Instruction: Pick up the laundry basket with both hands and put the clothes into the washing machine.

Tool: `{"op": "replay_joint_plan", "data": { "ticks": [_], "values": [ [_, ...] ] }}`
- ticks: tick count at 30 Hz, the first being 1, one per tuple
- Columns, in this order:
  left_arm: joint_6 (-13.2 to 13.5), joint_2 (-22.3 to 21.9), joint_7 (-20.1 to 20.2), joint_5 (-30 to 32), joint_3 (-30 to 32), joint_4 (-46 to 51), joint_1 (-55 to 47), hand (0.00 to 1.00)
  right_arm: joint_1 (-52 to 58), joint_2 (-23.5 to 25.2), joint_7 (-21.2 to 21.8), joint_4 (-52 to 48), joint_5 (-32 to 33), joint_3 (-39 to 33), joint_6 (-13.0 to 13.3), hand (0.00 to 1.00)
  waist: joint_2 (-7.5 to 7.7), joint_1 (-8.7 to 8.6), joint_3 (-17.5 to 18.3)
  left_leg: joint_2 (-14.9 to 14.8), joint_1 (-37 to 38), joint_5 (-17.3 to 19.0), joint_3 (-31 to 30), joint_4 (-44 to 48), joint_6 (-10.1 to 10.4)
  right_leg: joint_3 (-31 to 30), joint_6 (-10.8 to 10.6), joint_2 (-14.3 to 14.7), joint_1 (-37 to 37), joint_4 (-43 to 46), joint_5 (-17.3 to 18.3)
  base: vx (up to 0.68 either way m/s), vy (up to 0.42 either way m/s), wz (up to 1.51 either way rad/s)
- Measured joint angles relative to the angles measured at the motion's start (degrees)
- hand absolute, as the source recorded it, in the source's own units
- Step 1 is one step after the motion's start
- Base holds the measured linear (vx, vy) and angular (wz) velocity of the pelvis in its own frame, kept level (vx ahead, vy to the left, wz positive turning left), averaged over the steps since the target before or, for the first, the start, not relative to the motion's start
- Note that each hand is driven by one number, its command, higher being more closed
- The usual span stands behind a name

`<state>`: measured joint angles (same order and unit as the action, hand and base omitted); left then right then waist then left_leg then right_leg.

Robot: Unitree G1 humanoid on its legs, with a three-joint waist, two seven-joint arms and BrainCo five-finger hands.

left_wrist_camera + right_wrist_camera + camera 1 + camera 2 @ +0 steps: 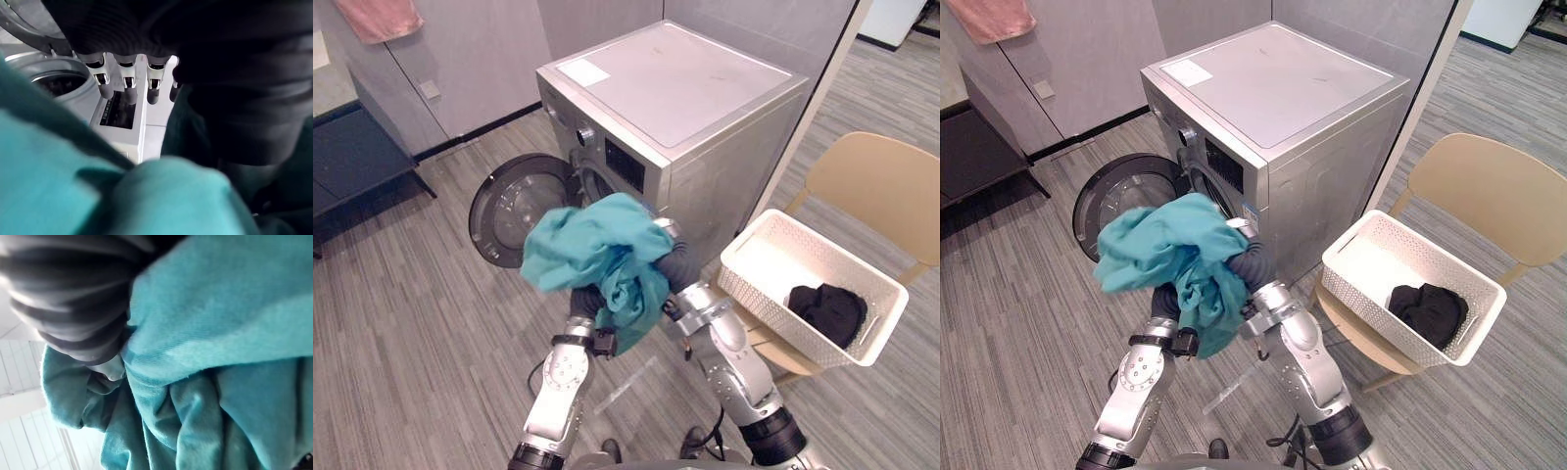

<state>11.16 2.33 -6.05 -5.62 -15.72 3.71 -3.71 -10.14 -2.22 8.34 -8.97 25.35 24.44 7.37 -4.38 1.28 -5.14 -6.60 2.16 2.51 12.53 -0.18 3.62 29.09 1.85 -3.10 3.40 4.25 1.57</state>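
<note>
Closest in, holding up a bunched teal garment [597, 250] on both arms, just before the open washer door [509, 211]. Reads left robot hand [126, 78] as released: fingers straight, pinching nothing, pointing at the machine front, cloth heaped beside it. Right robot hand [680, 262] is closed on the cloth; swallowed by teal folds in own wrist view.

Scanning left to right: pink towel [377, 18] hanging top left, dark bench [352, 157] by the wall, round door swung wide, silver washing machine [685, 108] behind the garment, white laundry basket [744, 279] parked on a tan chair [881, 186] at right, well apart from both hands. Holds a black garment [827, 311] inside, near the basket's right end.

Progress call: roughly midway. Done, judging by layout: basket set beside machine, door open, one item out and up near the opening. Left to do: push teal piece through the opening, let go, then fetch the black piece and load that too. Can't see drum contents behind the cloth.
</note>
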Motion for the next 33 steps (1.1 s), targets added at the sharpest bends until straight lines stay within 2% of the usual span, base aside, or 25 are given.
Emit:
{"op": "replay_joint_plan", "data": {
  "ticks": [1,4,5,9,12,16,19,21,22,23,25,28,33],
  "values": [
    [0.0,0.9,-0.4,0.0,-0.1,0.0,0.5,1.00,-0.5,0.0,0.0,1.0,1.4,0.6,0.2,1.00,0.10,-0.05,0.2,-0.1,-0.1,-0.2,0.0,0.0,-0.3,0.0,0.4,0.3,-0.3,-0.8,-0.7,-0.12,-0.013,0.00],
    [0.0,1.7,-1.2,0.5,-0.9,-0.6,1.2,1.00,-0.7,-0.6,-0.2,2.1,4.2,0.9,0.4,1.00,0.41,-0.07,1.0,-0.2,-0.5,-0.6,-0.5,0.0,-0.3,0.2,0.7,0.9,-0.6,-2.5,-1.9,-0.08,-0.036,0.03],
    [0.2,2.6,-2.0,0.9,-2.2,-1.4,1.7,1.00,-0.7,-1.2,-0.5,2.9,5.9,0.9,0.9,0.00,0.57,-0.24,1.1,-0.2,-0.5,-0.8,-0.9,0.0,-0.1,0.6,0.7,1.1,-1.3,-3.3,-2.4,-0.07,-0.046,0.10],
    [0.3,4.4,-3.3,2.0,-4.8,-2.0,2.9,1.00,-0.5,-4.9,-0.7,3.9,9.0,1.4,0.9,0.00,1.47,-0.31,2.2,-0.3,-0.5,-1.2,-1.3,-0.9,0.5,1.0,1.1,1.9,-2.2,-5.4,-3.5,-0.06,-0.023,0.06],
    [0.2,4.7,-4.6,2.6,-5.1,-2.4,3.6,1.00,0.8,-6.0,-0.6,3.8,8.8,3.3,1.0,0.00,2.25,-0.31,2.9,-0.4,-0.5,-1.8,-1.3,-1.5,0.7,1.0,1.6,2.4,-2.3,-6.2,-4.2,0.00,0.000,0.00],
    [-0.3,4.5,-5.2,3.1,-4.7,-3.9,4.2,1.00,2.8,-6.0,-0.6,3.8,6.3,4.4,0.9,0.00,2.23,-0.29,3.1,-0.4,-0.3,-2.1,-1.4,-1.9,0.7,1.0,1.7,2.6,-2.4,-6.4,-4.3,0.01,0.003,0.00],
    [-0.9,3.9,-5.2,3.0,-3.3,-4.4,3.9,1.00,5.7,-5.2,-0.7,3.8,1.9,1.9,0.7,0.00,2.24,-0.12,3.1,-0.4,0.4,-2.1,-1.5,-2.0,0.7,0.9,1.7,2.8,-3.2,-6.6,-4.3,0.02,0.016,0.02],
    [-0.9,2.6,-5.2,2.9,-0.8,-4.5,3.5,1.00,7.3,-5.0,-0.8,3.8,-2.2,-0.1,0.3,0.00,2.22,-0.16,3.2,-0.4,0.4,-2.1,-1.5,-2.1,0.6,0.8,1.6,3.0,-3.2,-6.6,-4.3,0.00,0.000,0.00],
    [-0.8,1.8,-5.1,2.8,1.0,-4.4,3.1,1.00,8.0,-5.1,-1.2,3.8,-6.3,-1.9,-0.1,0.00,2.21,-0.18,3.2,-0.4,0.4,-2.0,-1.4,-2.1,0.5,0.7,1.6,3.1,-3.2,-6.6,-4.3,0.00,0.000,0.00],
    [-0.8,1.7,-5.1,2.8,1.4,-4.4,3.0,1.00,8.1,-5.1,-1.4,3.8,-7.2,-2.2,-0.1,0.00,2.20,-0.18,3.2,-0.4,0.4,-2.0,-1.4,-2.1,0.5,0.7,1.6,3.1,-3.2,-6.6,-4.3,0.00,0.000,0.00],
    [-0.7,1.2,-5.0,2.8,3.0,-4.5,1.5,1.00,8.4,-5.1,-3.3,3.5,-15.3,-5.8,-0.1,0.00,2.19,-0.15,3.2,-0.5,0.4,-1.9,-1.3,-2.3,0.4,0.4,1.3,3.2,-3.1,-6.6,-4.1,0.00,0.000,0.00],
    [-0.7,1.1,-4.4,2.7,5.2,-4.5,-1.3,1.00,9.2,-5.9,-5.7,2.7,-21.7,-11.1,0.3,0.00,2.15,-0.14,3.2,-0.7,0.5,-1.9,-1.2,-2.9,0.4,-0.1,0.7,3.5,-2.9,-6.6,-3.7,0.01,0.002,-0.01],
    [-0.7,0.2,-4.1,1.1,10.7,-4.5,-5.1,1.00,14.2,-7.1,-7.2,2.6,-27.9,-17.4,1.0,0.00,1.94,-0.15,3.2,-1.1,-0.3,-2.0,-1.1,-3.0,0.6,-0.9,0.3,4.0,-1.9,-6.5,-3.4,0.07,0.008,-0.03]
  ]
}}
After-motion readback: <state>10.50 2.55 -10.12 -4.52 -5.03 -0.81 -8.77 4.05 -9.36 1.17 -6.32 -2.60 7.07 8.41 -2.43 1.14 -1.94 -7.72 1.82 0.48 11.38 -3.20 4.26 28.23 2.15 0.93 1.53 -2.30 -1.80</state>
